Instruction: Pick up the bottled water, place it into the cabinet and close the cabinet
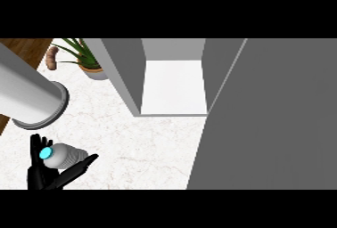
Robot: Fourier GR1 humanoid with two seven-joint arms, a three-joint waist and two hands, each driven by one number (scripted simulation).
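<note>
With my left hand [49, 171] open beside the bottle [64, 156] low over the counter [132, 133], I'd grasp it, lift, swing right, and enter the open cabinet [172, 84] squarely, clearing its door [276, 124].

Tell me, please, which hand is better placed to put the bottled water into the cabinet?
The left hand: its fingers and thumb are still open beside the bottled water at lower left, with the open cabinet ahead to its right. The right hand is out of view.
</note>
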